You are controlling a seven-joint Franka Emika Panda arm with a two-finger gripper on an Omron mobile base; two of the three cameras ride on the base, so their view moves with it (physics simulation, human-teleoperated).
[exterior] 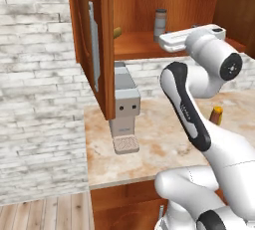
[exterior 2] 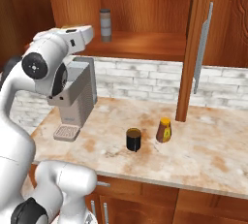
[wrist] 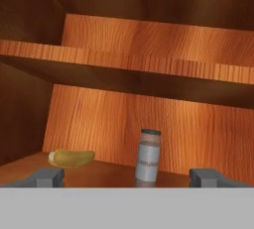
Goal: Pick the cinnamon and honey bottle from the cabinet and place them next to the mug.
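The cinnamon (wrist: 148,157), a slim grey jar with a dark cap, stands upright on the lower shelf of the open wooden cabinet (exterior: 139,45). In the hand view my gripper (wrist: 128,179) is open, its fingertips (wrist: 47,177) spread wide, with the jar a short way ahead and slightly right of centre. The jar (exterior 2: 105,25) stands just beyond my white hand. On the counter, the honey bottle (exterior 2: 164,130) stands upright just right of the black mug (exterior 2: 133,139), with a small gap between them. The bottle (exterior: 215,115) peeks out behind my arm.
A yellow-green oblong thing (wrist: 71,157) lies on the shelf left of the jar. A grey coffee machine (exterior 2: 75,97) stands on the marble counter (exterior 2: 208,155) under the cabinet. The cabinet door (exterior: 92,45) with its long grey handle (exterior 2: 202,48) hangs open. An upper shelf (wrist: 149,64) runs overhead.
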